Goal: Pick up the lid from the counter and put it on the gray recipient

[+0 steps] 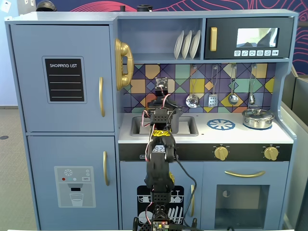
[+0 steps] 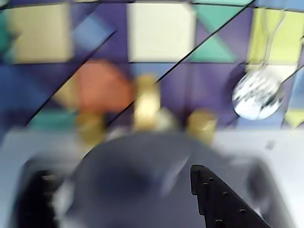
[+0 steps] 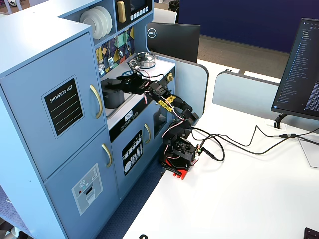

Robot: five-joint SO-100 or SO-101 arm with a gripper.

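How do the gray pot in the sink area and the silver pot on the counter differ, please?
The gray pot is matte and dark, while the silver pot is shiny. The gray pot looks larger. It stands at the sink in front of the arm, while the silver pot stands alone at the counter's right end. Both are round.

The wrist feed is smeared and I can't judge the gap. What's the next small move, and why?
Probably ease straight down a little, slowly, without changing the jaws. In a fixed view the gripper sits right beside the gray pot's top. The wrist view shows a dark round shape filling the frame under one finger. I cannot tell whether the lid is held or already seated.
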